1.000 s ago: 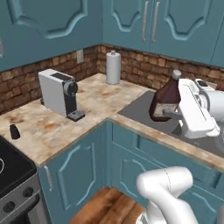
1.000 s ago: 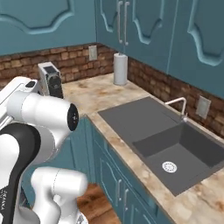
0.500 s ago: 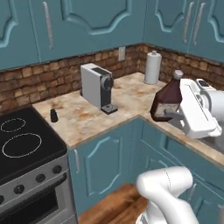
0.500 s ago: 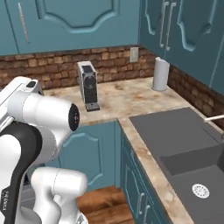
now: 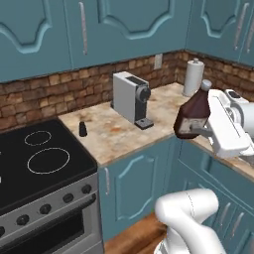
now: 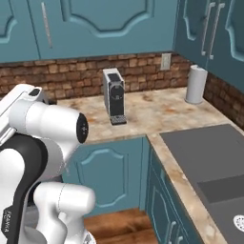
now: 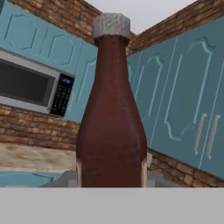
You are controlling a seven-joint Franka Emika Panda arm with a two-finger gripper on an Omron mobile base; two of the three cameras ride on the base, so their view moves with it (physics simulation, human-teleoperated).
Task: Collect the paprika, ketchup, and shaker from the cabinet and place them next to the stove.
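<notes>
1. Brown-red and glossy, the ketchup (image 5: pixel 195 114) hangs in the air at the right of the left base view, out past the front edge of the counter (image 5: pixel 119 134), tilted a little with its white cap uppermost.
2. White arm links reach in from the right, and the gripper (image 5: pixel 198 130) pinches the ketchup low on its body; the hand view has the bottle (image 7: pixel 111 118) standing straight up between the finger tips.
3. Marbled beige counter runs along the brick wall, and on it the shaker (image 5: pixel 83 129) stands upright, just beside the right edge of the stove (image 5: pixel 34 163) and well apart from the held bottle.
4. Black glass on the stove carries thin white rings, above a steel front with dark knobs.
5. Right of the shaker a grey coffee machine (image 5: pixel 130 97) sits near the wall, and a paper towel roll (image 5: pixel 193 77) stands farther along in the corner.
6. Teal cabinet doors (image 5: pixel 99 30) above the counter are closed.
7. Dark grey, a sink (image 6: pixel 214 167) fills the counter at the right of the right base view.
</notes>
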